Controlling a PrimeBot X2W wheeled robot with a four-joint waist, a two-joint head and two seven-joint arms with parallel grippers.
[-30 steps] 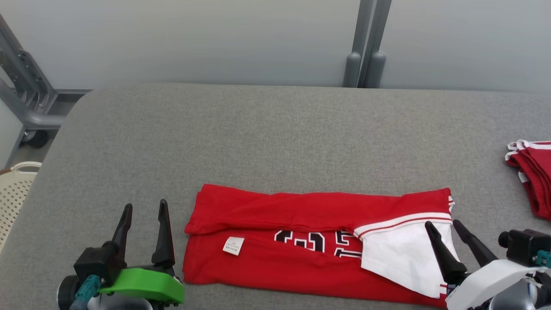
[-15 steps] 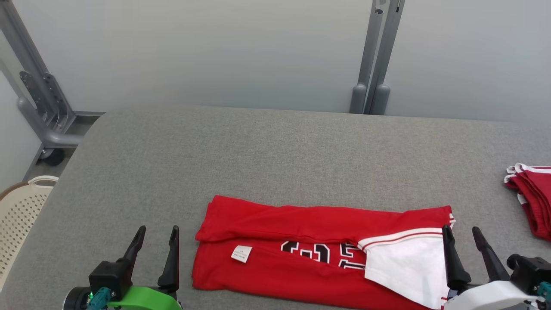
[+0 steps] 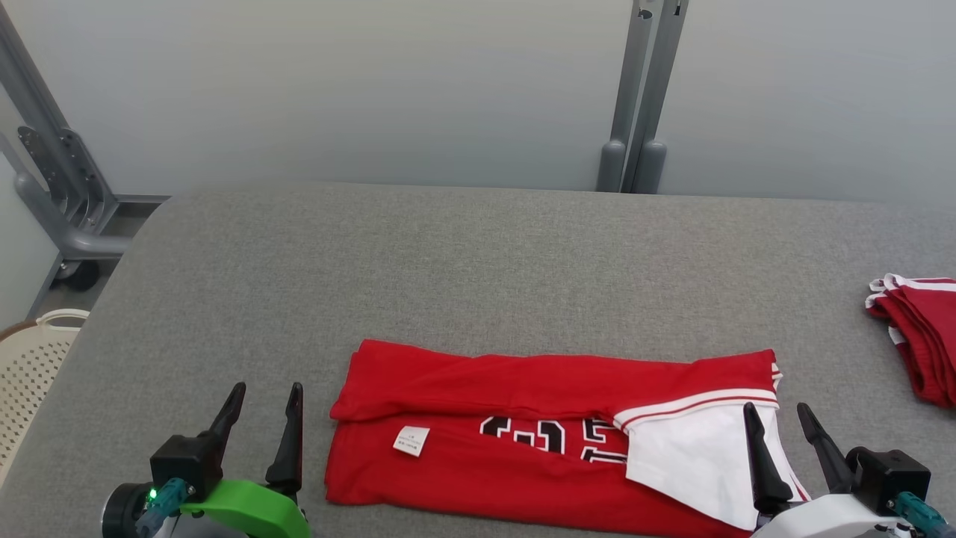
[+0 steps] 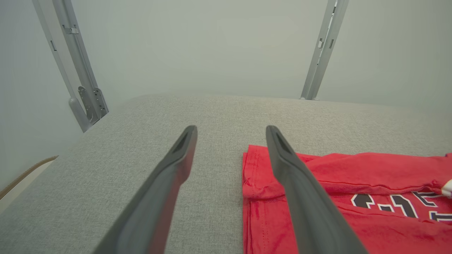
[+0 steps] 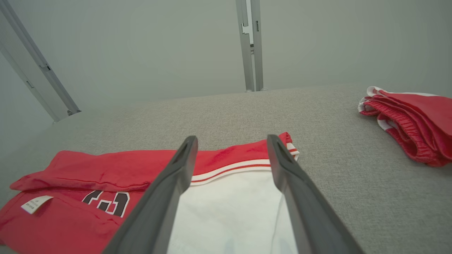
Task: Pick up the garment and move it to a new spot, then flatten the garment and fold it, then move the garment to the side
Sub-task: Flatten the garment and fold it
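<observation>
Head view shows the folded red jersey garment [image 3: 523, 463], with black numerals and a turned-back white panel, lying flat at the near middle of the grey fabric-covered surface [image 3: 478, 261]. The left hand [image 3: 267, 388], fingers spread and holding nothing, stands just beside the garment's left edge; the right hand [image 3: 774, 409], likewise spread and empty, is positioned over the white panel at the garment's right end. A second folded red-and-white garment [image 3: 915, 336] lies well apart at the surface's right edge.
</observation>
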